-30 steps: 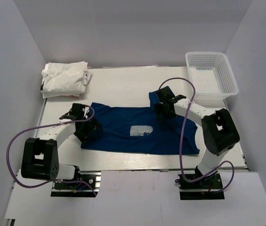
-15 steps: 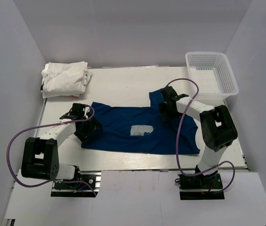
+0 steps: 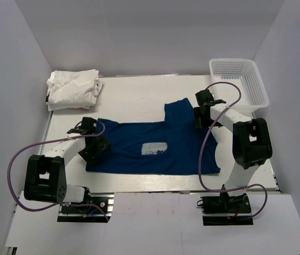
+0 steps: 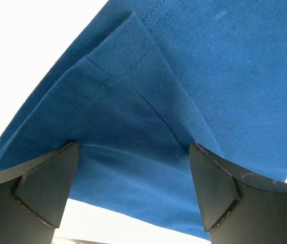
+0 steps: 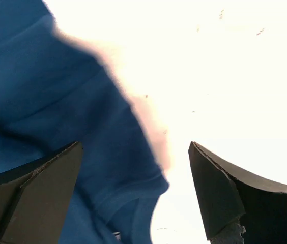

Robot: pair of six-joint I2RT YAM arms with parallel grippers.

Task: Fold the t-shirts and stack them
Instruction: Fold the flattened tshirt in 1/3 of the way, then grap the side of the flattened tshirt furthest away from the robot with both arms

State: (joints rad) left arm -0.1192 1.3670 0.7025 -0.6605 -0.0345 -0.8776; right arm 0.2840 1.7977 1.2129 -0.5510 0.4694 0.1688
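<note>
— So, where do your fingers stand?

— My left gripper [image 4: 133, 148] has its jaws wide apart and sits low over the navy t-shirt [image 3: 131, 143], at the shirt's left edge, left of centre in the top view. In the wrist view a doubled, stitched hem [image 4: 120, 71] runs up between them. My right gripper [image 5: 135, 146] is spread too, at the shoulder edge, right of the sleeve [image 3: 177, 109] that juts toward the upper right. The shoulder edge lies between the fingers, with bare table [image 3: 139, 98] on the far side.

— So neither one is holding anything?

— Nothing is pinched that I can see. The shirt lies spread in the middle of the frame with its white print [image 3: 155, 149] facing up. The folded white t-shirts [image 3: 73, 89] sit in the upper left, well apart from it, and the mesh basket [image 3: 235, 61] is in the upper right.

— How will the cloth behave?

— I'd say light and limp. It should sag and drag rather than keep a shape. The doubled hems and seams give my pads more to bite, so I'd take hold of an edge on each side. A pinch in the single-layer middle would probably only bunch it.
</note>
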